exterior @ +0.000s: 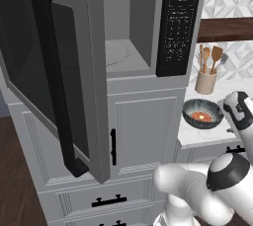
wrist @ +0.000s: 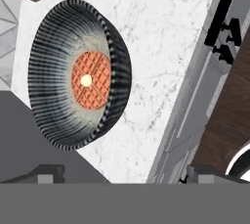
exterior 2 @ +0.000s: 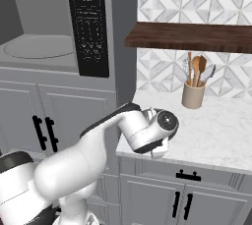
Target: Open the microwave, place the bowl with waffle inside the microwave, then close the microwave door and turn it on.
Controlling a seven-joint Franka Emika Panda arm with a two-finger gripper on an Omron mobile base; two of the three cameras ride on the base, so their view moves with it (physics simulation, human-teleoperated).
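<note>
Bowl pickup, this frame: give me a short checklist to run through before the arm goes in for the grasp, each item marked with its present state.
1. Microwave door swung open: ok.
2. Microwave cavity free of things, turntable bare: ok in the part that shows.
3. Bowl upright on the counter, not yet lifted: ok.
4. Waffle lying in the middle of the bowl: ok.
5. End effector open, nothing between its tips: ok.
6. End effector lined up over the bowl's rim: not ok; in the hand view the bowl sits off to one side of the tips.
7. Room beside the bowl: ok; the spoon crock stands apart, behind it.
</note>
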